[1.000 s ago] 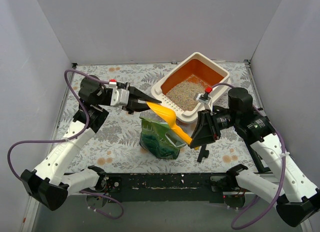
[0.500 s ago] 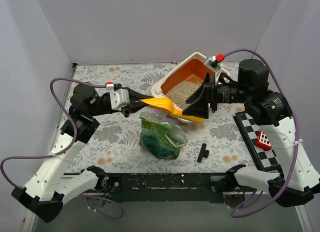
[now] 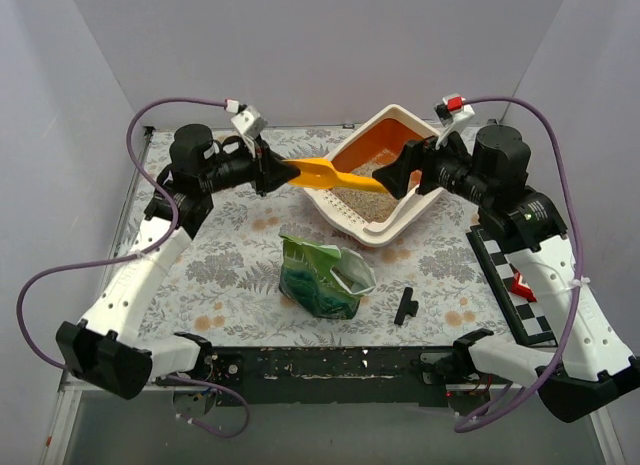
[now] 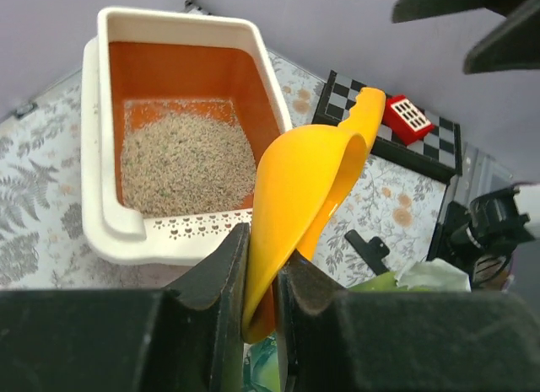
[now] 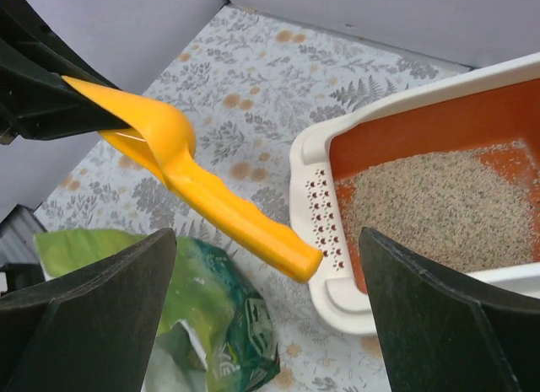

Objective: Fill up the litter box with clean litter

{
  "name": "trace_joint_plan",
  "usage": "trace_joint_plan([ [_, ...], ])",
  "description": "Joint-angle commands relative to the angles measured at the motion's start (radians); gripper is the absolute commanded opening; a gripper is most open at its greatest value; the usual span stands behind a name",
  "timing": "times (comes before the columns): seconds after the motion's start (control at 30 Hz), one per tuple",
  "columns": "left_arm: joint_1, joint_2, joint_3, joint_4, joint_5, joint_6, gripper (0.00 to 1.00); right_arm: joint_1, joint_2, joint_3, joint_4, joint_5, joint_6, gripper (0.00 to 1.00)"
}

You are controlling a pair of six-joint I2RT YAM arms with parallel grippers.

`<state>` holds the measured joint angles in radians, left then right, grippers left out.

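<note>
We take this for a robot test booth: plain grey walls (image 3: 300, 45) box in the floral-clothed table (image 3: 230, 275), a checkerboard plate (image 3: 492, 257) along its right edge.

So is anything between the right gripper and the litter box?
Just the yellow scoop: the left gripper holds it, and its handle crosses in front of the open right gripper, near the slotted edge of the litter box.

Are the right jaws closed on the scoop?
No: the jaws of the right gripper stand wide open, neither touching the yellow scoop.
</note>
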<state>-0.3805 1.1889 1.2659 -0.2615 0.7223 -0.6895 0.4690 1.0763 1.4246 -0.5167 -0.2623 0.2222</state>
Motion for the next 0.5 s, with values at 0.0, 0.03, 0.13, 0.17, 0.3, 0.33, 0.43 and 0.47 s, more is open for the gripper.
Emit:
trace_joint_plan([
  [0.0,0.119,0.075,0.072,0.048,0.113,-0.282,0.00,-0.046,0.037,-0.010,0.193,0.014,0.049,0.96],
  [0.03,0.147,0.092,0.067,0.074,0.158,-0.329,0.00,-0.061,0.046,-0.024,0.219,-0.012,0.063,0.96],
  [0.13,0.189,0.107,0.015,0.181,0.238,-0.464,0.00,-0.142,0.068,-0.082,0.311,-0.208,0.129,0.92],
  [0.17,0.195,0.112,0.003,0.183,0.247,-0.482,0.00,-0.167,0.076,-0.104,0.346,-0.298,0.164,0.92],
  [0.3,0.233,0.126,-0.049,0.195,0.299,-0.571,0.00,-0.187,0.105,-0.188,0.486,-0.457,0.258,0.89],
  [0.33,0.241,0.127,-0.063,0.208,0.316,-0.594,0.00,-0.185,0.103,-0.203,0.507,-0.462,0.270,0.89],
  [0.43,0.252,0.126,-0.097,0.229,0.328,-0.645,0.00,-0.187,0.117,-0.222,0.576,-0.500,0.307,0.89],
  [0.47,0.253,0.126,-0.105,0.232,0.328,-0.654,0.00,-0.187,0.128,-0.225,0.595,-0.527,0.331,0.89],
])
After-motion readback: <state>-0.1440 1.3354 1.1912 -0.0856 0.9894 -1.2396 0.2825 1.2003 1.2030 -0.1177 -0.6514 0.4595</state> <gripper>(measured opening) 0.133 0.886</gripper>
